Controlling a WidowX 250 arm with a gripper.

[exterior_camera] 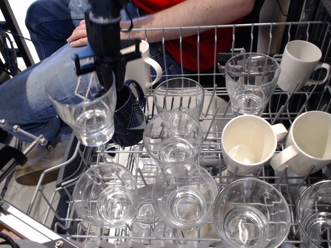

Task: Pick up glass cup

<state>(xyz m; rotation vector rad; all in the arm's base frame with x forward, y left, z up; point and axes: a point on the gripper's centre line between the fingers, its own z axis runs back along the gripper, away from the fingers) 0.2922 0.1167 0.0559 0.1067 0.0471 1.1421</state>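
My gripper (pixel 106 77) is shut on the rim of a clear glass cup (pixel 87 112) and holds it lifted above the left side of the wire dish rack (pixel 207 36). The cup hangs tilted, its thick base towards the camera. Several other clear glass tumblers stand in the rack, among them one (pixel 105 195) at the front left, one (pixel 172 138) in the middle and one (pixel 251 82) at the back. A dark blue handled mug (pixel 128 118) sits right behind the lifted cup.
Cream-white handled mugs stand at the back left (pixel 138 62), back right (pixel 302 64), and right (pixel 250 143) (pixel 309 142). A person in jeans and a red shirt (pixel 181 15) sits close behind the rack.
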